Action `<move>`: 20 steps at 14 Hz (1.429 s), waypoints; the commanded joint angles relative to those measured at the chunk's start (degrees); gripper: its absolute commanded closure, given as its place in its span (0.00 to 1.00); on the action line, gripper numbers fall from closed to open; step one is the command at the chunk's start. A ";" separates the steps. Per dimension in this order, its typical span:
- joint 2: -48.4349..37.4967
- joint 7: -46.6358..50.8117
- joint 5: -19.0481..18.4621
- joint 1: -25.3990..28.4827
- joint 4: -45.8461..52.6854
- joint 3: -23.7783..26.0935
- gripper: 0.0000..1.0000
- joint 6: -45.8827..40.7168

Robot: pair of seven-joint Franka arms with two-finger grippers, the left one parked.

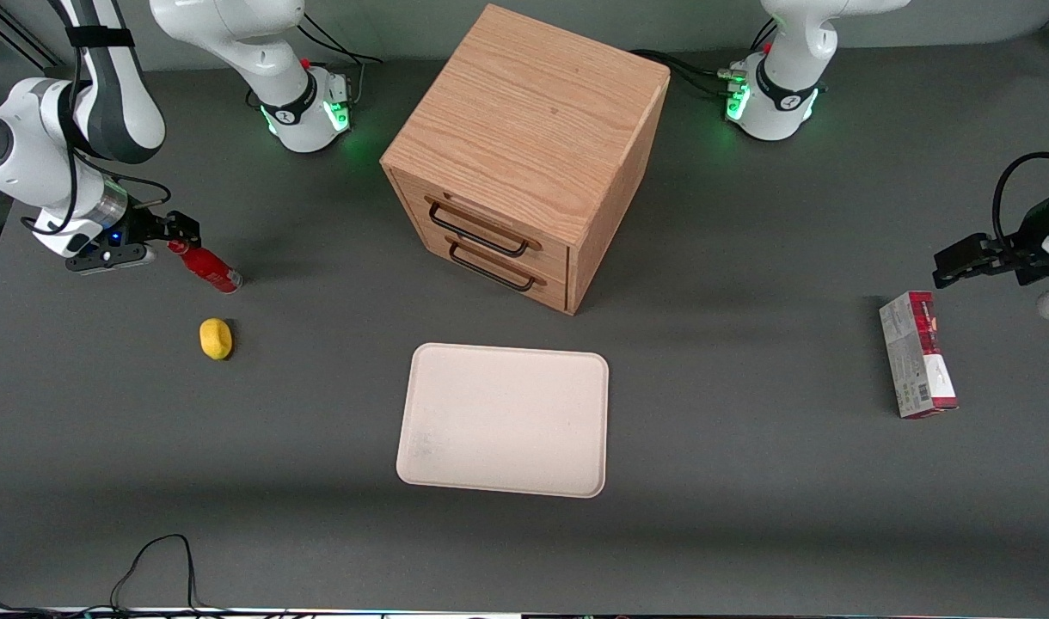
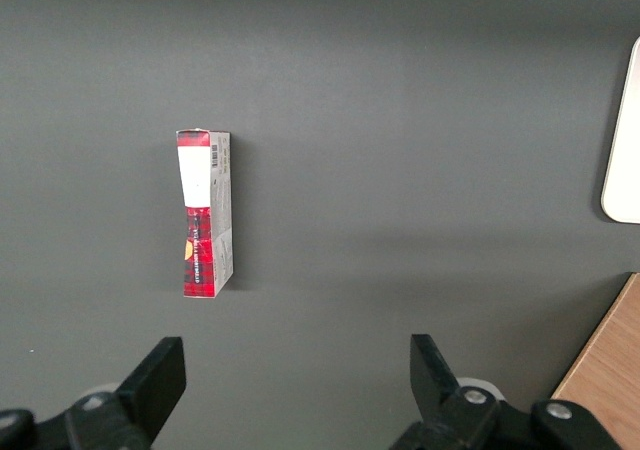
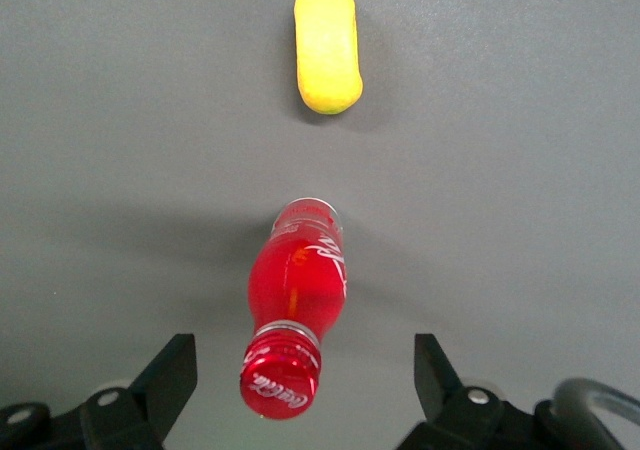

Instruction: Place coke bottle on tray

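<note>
Nearest the front camera, a large flat cream-white tray (image 1: 503,419) with rounded corners and a low rim, faintly smudged, bare on the dark grey table (image 1: 748,516). Farther back, toward the working arm's end, a small yellow lemon-like object (image 1: 216,338). A little farther still, the coke bottle (image 1: 208,265): small, slim, clear red body with white script, red lettered cap, greyish clear base, standing on the table. Well apart from the tray. Right at its cap, the gripper (image 1: 174,234), black fingers spread wide on either side of the cap, not touching it in the right wrist view (image 3: 300,370). Toward the parked arm's end, a red-and-grey carton (image 1: 917,353) lying flat. Farthest, an oak two-drawer cabinet (image 1: 529,150).
</note>
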 commanded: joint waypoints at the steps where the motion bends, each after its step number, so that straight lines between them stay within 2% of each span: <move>1: -1.44 -0.15 -1.31 1.03 -0.90 -1.00 0.99 0.94; 9: -1.88 0.90 -1.31 1.91 -0.73 -0.65 1.00 0.15; 12: -3.11 3.79 -1.23 1.91 2.42 1.19 1.00 -4.32; 14: -3.11 5.04 -1.05 2.00 8.03 3.56 1.00 -10.37; 16: -1.89 5.47 -0.44 2.00 17.85 5.41 1.00 -20.27; 18: 1.97 6.09 2.89 4.54 30.50 6.29 1.00 -30.39; 20: 8.02 6.09 4.83 4.81 43.77 6.99 1.00 -38.39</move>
